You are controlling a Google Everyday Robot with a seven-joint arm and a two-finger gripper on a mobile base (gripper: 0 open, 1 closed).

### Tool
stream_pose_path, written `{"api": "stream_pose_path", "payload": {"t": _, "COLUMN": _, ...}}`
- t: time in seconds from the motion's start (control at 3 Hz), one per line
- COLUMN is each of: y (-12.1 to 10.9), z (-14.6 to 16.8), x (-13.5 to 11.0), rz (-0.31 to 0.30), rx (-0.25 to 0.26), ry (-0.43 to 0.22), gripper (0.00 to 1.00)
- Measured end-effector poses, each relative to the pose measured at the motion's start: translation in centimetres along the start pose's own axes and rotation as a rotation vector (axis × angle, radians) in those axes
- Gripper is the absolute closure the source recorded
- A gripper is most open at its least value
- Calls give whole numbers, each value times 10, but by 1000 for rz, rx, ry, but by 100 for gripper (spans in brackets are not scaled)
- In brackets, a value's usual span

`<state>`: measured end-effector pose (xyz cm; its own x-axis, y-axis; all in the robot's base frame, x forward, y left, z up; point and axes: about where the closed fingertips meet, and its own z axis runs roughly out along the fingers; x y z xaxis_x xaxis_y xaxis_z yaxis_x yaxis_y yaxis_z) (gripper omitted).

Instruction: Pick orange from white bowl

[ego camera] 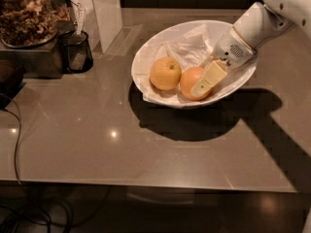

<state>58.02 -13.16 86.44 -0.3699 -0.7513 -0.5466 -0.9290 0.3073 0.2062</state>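
The white bowl [146,50] stands on the counter at centre right and holds two fruits side by side. The orange [188,81] is the deeper reddish-orange one on the right. A paler yellow-orange fruit [165,73] with a stem dimple lies touching it on the left. My gripper [200,86] reaches down into the bowl from the upper right on the white arm. Its cream-coloured tip lies across the front right side of the orange and hides part of it.
A crumpled clear liner [187,47] lies in the back of the bowl. A black mesh cup [75,52], a jar of nuts [26,13] on a metal stand and a white box [104,11] stand at the back left. A dark cable [17,130] hangs at the left edge.
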Motion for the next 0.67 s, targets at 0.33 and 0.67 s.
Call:
{"api": "stream_pose_path", "payload": {"t": 0.33, "y": -8, "z": 9, "x": 7, "rz": 31, "rx": -21, "ry": 12, "gripper": 28}}
{"api": "stream_pose_path", "payload": {"t": 0.67, "y": -11, "z": 10, "x": 9, "rz": 43, "rx": -23, "ry": 13, "gripper": 47}}
